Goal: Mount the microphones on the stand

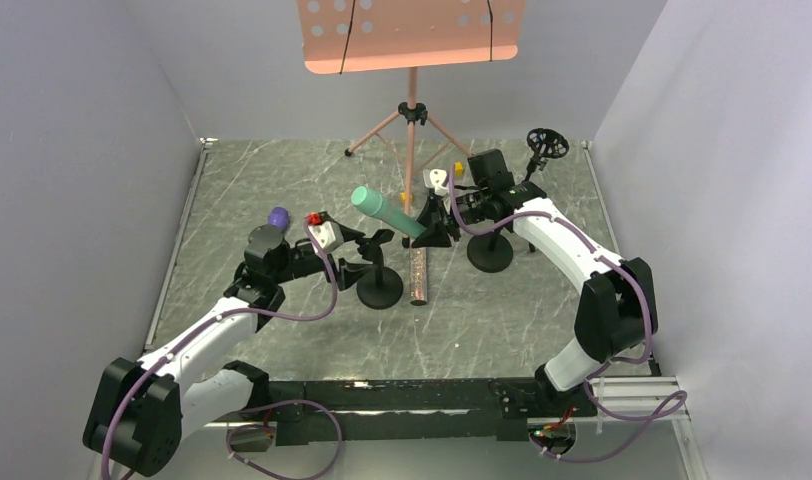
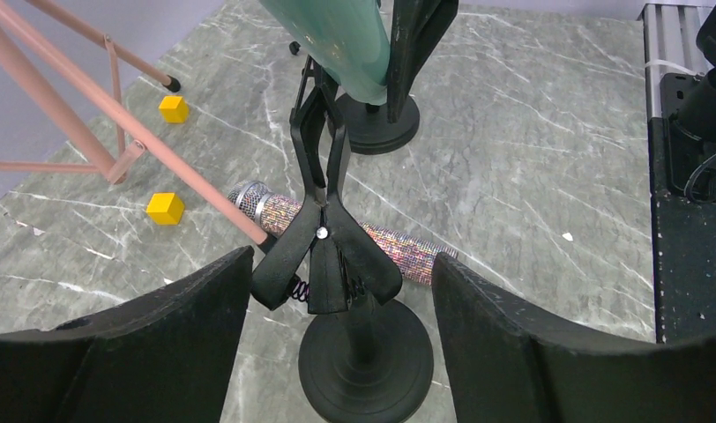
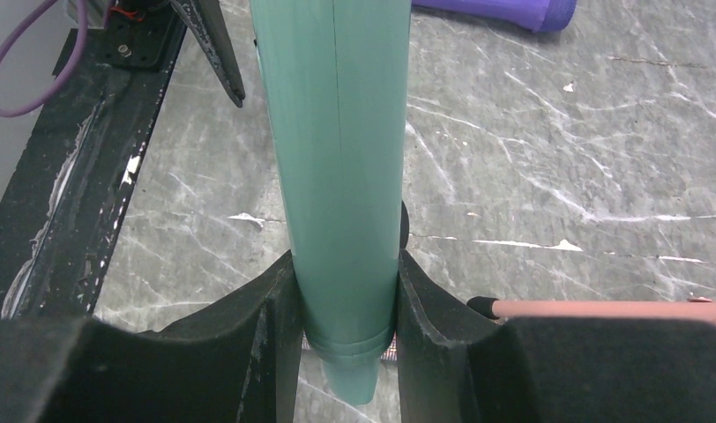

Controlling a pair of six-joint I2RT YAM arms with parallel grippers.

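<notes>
Gripping the mint-green microphone near its tapered tail, my right gripper pinches the smooth barrel between two black fingers, and in the top view the rounded head slants up and leftward. My left gripper stands open, with a finger on either side of a black spring clip on a round-based stand. The glittery microphone, mesh-headed, lies flat on the grey marbled table just beside that stand. The purple microphone lies near my left wrist.

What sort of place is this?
Likely a lab robot cell, not a stage: plain walls box in a marble-patterned table, with a pink music stand and mic stands as props.
</notes>
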